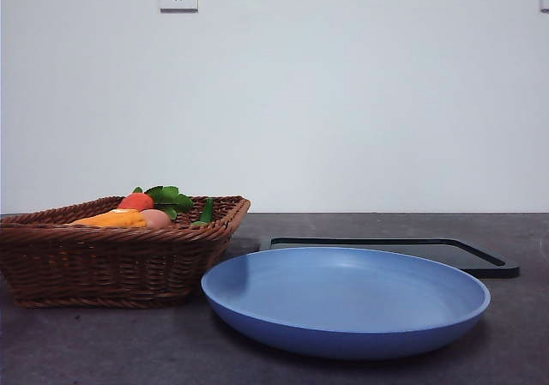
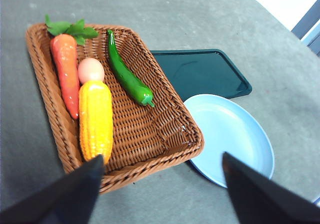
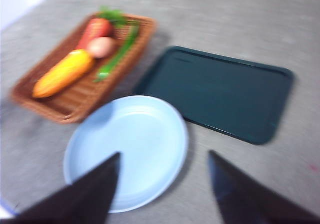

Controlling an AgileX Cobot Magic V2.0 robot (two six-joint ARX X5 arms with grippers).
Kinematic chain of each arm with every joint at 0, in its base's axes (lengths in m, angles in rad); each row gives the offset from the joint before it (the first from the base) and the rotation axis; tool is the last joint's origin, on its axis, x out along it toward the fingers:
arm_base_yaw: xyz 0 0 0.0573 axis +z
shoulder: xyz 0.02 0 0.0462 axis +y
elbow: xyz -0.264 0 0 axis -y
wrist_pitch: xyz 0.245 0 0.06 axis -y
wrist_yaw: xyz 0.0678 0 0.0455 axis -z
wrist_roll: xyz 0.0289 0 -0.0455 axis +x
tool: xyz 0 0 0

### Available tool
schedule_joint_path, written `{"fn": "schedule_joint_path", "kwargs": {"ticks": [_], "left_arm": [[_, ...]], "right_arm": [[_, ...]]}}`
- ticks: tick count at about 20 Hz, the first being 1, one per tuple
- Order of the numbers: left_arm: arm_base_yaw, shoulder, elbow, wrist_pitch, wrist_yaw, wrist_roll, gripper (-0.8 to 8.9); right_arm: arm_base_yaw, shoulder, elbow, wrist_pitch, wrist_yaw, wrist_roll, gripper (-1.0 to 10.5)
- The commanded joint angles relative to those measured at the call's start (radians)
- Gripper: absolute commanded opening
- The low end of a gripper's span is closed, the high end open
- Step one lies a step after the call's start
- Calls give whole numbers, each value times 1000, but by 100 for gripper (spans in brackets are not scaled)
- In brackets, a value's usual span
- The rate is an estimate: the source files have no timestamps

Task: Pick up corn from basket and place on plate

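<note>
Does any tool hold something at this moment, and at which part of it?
Nothing is held. Both tools, left and right, are open and empty above the table; the corn lies in the basket.

My pincer point(image 2: 162, 186) hangs open above the basket point(image 2: 165, 134), where the corn point(image 2: 95, 119) lies beside the carrot point(image 2: 66, 72).

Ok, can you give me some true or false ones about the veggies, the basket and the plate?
1. The corn lies in the basket. True.
2. The plate has food on it. False: nothing lies on it.
3. The carrot lies beside the corn. True.
4. The left gripper holds the corn. False: it is open, holding nothing.
5. The green pepper sits on the black tray. False: it is in the basket.
</note>
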Motion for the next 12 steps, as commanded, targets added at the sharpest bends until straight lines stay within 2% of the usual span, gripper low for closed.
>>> {"fn": "schedule_joint_path", "kwargs": {"ticks": [1, 7, 12], "left_arm": [[-1, 13, 20, 12, 3, -13, 418], [-1, 13, 21, 13, -9, -14, 418], [-1, 13, 21, 14, -8, -14, 418]], "right_arm": [[2, 20, 16, 5, 3, 28, 336], [5, 118, 16, 14, -13, 34, 336], [55, 324, 16, 74, -23, 55, 336]]}}
